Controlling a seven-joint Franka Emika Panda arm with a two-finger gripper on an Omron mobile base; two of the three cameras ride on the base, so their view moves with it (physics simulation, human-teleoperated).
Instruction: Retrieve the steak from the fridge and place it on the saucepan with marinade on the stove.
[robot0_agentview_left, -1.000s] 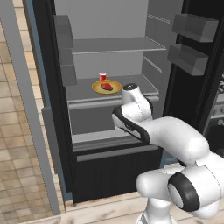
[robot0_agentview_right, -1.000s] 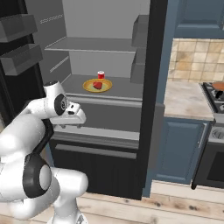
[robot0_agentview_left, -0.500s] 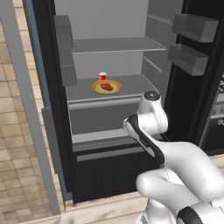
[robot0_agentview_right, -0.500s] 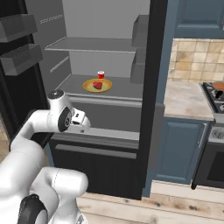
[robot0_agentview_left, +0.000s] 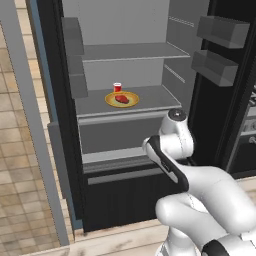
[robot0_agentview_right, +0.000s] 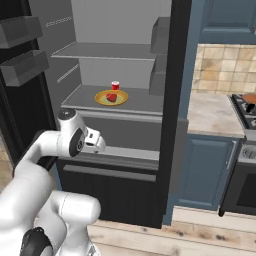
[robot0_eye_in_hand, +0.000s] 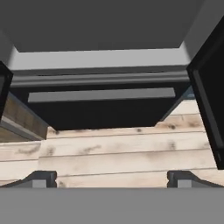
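1. The fridge (robot0_agentview_left: 125, 65) stands with both doors swung wide, its pale grey shelves and door bins in plain sight.
2. The steak (robot0_agentview_left: 121, 99) lies on a yellow-rimmed plate (robot0_agentview_left: 131, 102) on the middle shelf; a small red cup (robot0_agentview_left: 117, 87) stands just behind the plate, farther in.
3. My arm is folded low in front of the fridge, below the plate's shelf and well apart from the steak.
4. My end effector (robot0_eye_in_hand: 112, 177) is released, its two tips spread wide with nothing between them; it points down at the wooden floor (robot0_eye_in_hand: 122, 153) before the black bottom drawer (robot0_eye_in_hand: 103, 107).
5. At the far right, past a blue cabinet (robot0_agentview_right: 205, 170) and its surface, the stove (robot0_agentview_right: 245, 150) shows at the frame's edge.
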